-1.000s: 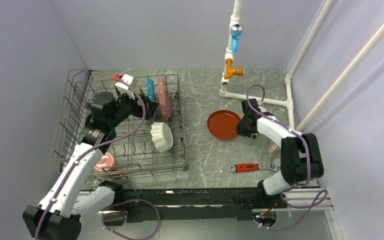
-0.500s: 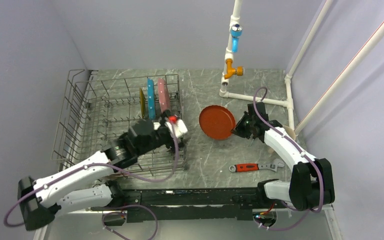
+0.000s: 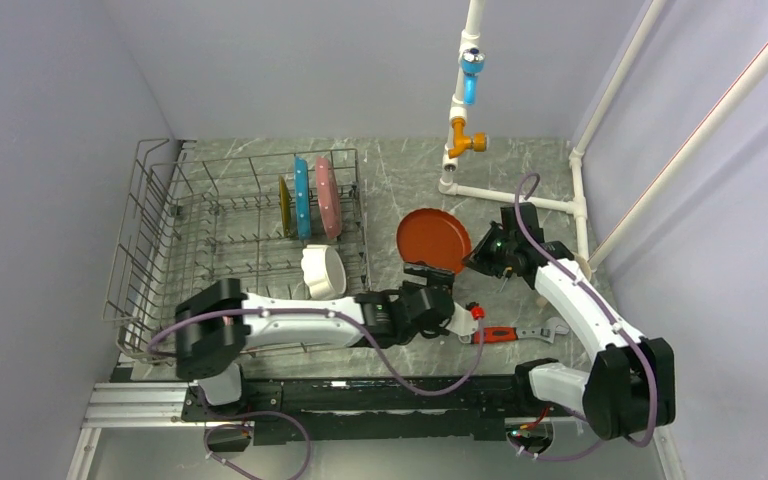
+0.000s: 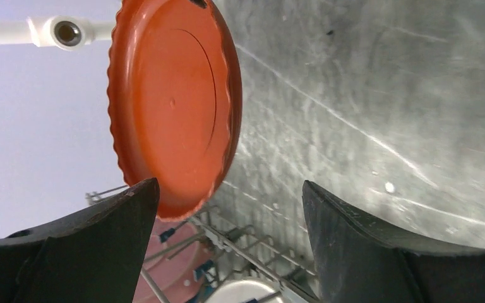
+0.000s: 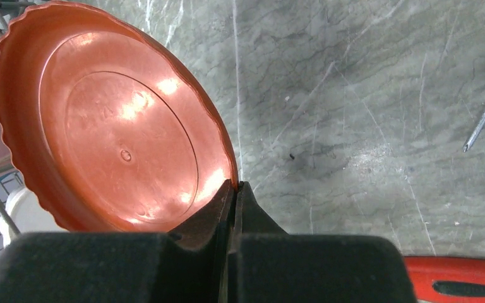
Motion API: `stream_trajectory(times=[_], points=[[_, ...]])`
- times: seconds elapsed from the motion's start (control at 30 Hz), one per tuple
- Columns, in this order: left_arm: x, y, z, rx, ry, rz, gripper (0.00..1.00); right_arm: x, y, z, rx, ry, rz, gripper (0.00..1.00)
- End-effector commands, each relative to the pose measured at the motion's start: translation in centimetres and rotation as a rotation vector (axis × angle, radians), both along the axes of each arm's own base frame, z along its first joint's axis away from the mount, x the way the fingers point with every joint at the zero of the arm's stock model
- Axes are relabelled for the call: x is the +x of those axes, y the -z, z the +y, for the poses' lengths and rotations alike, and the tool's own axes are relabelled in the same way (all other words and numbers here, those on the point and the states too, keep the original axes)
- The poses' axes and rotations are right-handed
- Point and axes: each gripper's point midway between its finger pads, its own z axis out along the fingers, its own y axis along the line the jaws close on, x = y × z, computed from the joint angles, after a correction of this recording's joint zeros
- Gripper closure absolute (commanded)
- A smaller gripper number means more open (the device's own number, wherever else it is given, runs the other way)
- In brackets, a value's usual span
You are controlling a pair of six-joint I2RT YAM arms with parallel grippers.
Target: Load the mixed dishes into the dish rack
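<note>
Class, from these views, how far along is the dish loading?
Done: blue plate, pink plate and white bowl sit in the rack. In hand: the right hand grips the red plate by its rim; the left hand is open near it. Left: racking that plate.

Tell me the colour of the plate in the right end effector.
The plate is red-brown; the right wrist view shows it best.

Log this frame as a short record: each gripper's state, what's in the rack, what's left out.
right gripper: shut on the rim of the red-brown scalloped plate, held tilted on edge
left gripper: open, pointed at that plate
grey wire dish rack: holds blue plate and pink scalloped plate, both upright, plus white scalloped bowl
grey marbled table: red-handled wrench lying flat, outside the rack
</note>
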Motion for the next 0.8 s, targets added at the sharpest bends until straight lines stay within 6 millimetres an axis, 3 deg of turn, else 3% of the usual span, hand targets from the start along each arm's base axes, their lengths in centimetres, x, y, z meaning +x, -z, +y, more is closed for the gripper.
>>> stream_trajectory(times=[0.0, 0.13, 0.23, 0.5, 0.6, 0.77], points=[[3.3, -1.8, -0.7, 0.098, -0.110, -0.212, 0.11, -0.2, -2.6, 0.1, 0.010, -0.014, -0.047, 1.00], [4.2, -1.2, -1.9, 0.138, -0.131, -0.262, 0.15, -0.7, -2.8, 0.2, 0.028, -0.014, -0.062, 1.00], [4.6, -1.5, -2.3, 0.131, -0.147, -0.294, 0.26, -0.9, -3.0, 0.3, 0.033, -0.018, -0.069, 1.00], [5.7, -3.5, -2.5, 0.114, -0.200, -0.424, 0.84, -1.2, -3.4, 1.0, 0.067, -0.058, -0.091, 1.00], [5.8, -4.4, -2.5, 0.087, -0.207, -0.446, 0.97, -1.1, -3.8, 1.5, 0.086, -0.096, -0.123, 1.00], [5.5, -5.8, -2.0, 0.037, -0.212, -0.434, 1.00, -0.9, -6.0, 3.0, 0.116, -0.226, -0.219, 0.73]])
